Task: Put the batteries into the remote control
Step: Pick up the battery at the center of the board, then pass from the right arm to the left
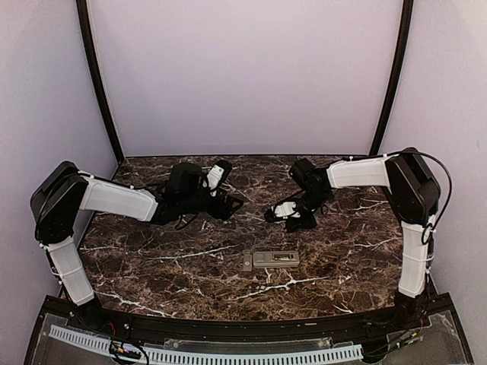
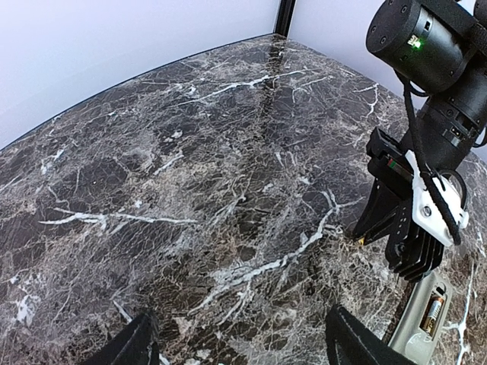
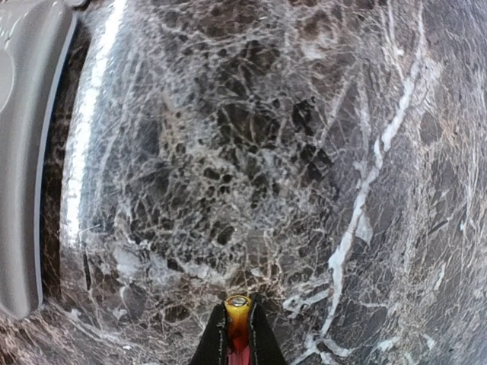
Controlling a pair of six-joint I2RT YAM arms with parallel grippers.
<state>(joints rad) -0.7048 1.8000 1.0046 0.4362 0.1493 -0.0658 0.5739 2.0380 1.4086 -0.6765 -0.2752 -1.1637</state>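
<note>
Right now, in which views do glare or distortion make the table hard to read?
Right wrist: the lens bends the table, a bright glare streak runs beside the remote, and the battery at the bottom edge looks soft. Left wrist: sharp, with a pale reflection on the far table. Top: even light, no strong glare, but the remote is small.

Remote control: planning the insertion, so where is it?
Top view: the remote control lies at the table's near centre, on the near side of the right gripper.

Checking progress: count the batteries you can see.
2. One battery sits in the remote recess; the other battery is pinched in the right hand. More may be hidden.
</note>
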